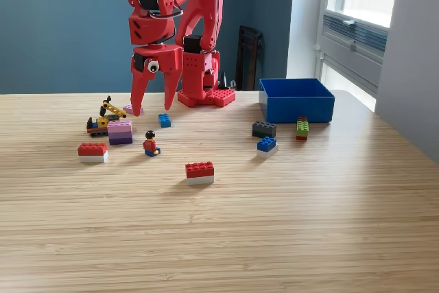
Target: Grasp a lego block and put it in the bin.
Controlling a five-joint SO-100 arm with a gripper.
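Toward the exterior view's left, at the back of the table [288, 238]: red pincer [153, 104] pointing down, jaws parted and empty, tips low over the wood. Pale pink block [130, 109] right at the left-hand tip (touching or merely beside, impossible to tell). Small blue block [164, 120] just below the right-hand tip, a little nearer the camera. Close by on the left, a yellow-and-dark toy piece [106, 116] and a purple stacked block [120, 132], near each other.

Well apart, on the exterior view's right: blue bin [296, 99], apparently empty, with dark [263, 129], blue [267, 144] and green-and-red [302, 127] bricks lying outside its front wall. Nothing grasped yet; task looks barely begun.

Risks from here, as judgement only: closing with the pink block off-centre, so squeezing it out sideways instead of pinching it. Sweeping into the crowded cluster and scattering the neighbours. Weak grip on so small a piece, hence a drop somewhere along the long swing to the bin. Releasing too low or short, clipping the near wall.
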